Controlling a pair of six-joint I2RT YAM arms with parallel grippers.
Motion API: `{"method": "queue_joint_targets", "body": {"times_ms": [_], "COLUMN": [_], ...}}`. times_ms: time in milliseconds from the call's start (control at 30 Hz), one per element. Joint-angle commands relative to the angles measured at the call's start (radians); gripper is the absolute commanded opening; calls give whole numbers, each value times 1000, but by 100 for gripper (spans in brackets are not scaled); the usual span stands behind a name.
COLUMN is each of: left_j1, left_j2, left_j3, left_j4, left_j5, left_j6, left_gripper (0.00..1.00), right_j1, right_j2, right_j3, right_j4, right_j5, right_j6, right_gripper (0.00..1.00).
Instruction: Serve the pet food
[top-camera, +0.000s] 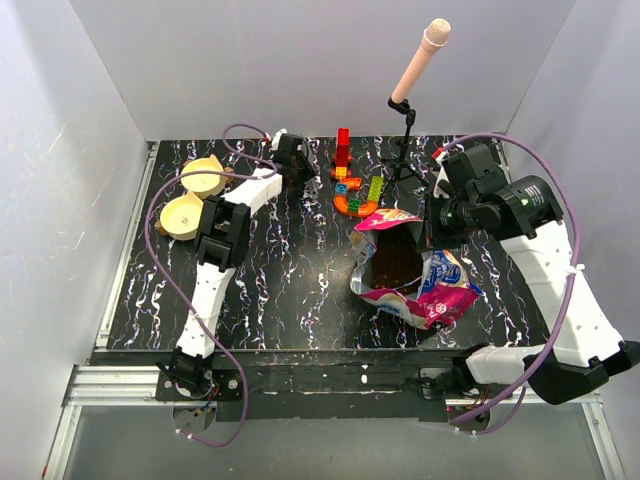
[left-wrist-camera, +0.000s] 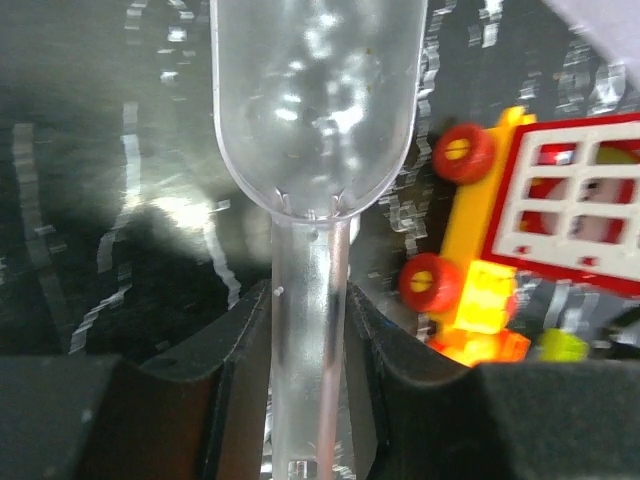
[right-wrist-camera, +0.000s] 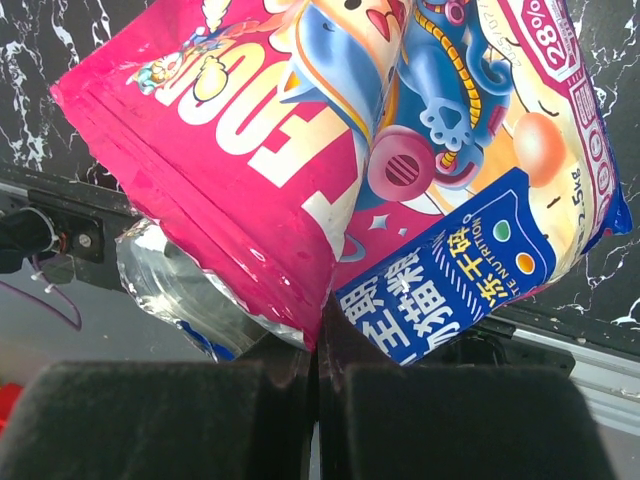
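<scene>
White walls (top-camera: 300, 60) boxed in the black table (top-camera: 300, 300) with its white marble veins. Right of centre on it, the pet food (top-camera: 393, 262) showed dark brown inside its open foil bag (top-camera: 440, 295). My right gripper (right-wrist-camera: 318, 350) was pinched tight on the bag's edge. Toward the back, my left gripper (left-wrist-camera: 308, 330) clasped the handle of a clear plastic scoop (left-wrist-camera: 315, 100), beside the toy blocks (top-camera: 355, 190). Two tan bowls (top-camera: 195, 195) sat far left, and a microphone (top-camera: 420, 60) stood behind.

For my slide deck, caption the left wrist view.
Left gripper pinches the clear scoop by its handle, a red-wheeled yellow toy beside it.
</scene>
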Motion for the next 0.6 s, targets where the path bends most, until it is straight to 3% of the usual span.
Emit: {"method": "queue_joint_targets", "body": {"times_ms": [0,167,267,433,567], "left_j1": [-16,-79,-131,-240,-246], "left_j2": [-46,-307,-434,-493,-588], "left_j3": [69,-204,-394,-512,-614], "left_j4": [-425,-562,-579,-760,-688], "left_j5": [-209,-442,-435,-479,-362], "left_j6": [203,299,332,266,267], "left_gripper": [0,0,0,0,0], "right_j1": [5,2,-2,-19,-24], "right_j2": [-81,-65,-39,2,18], "right_j3": [-5,-13,-20,44,72], "right_j4": [39,45,54,88,105], "right_j5": [-15,138,221,215,174], "right_j6": [-13,-24,-30,-30,-39], "right_gripper": [1,1,1,1,1]}}
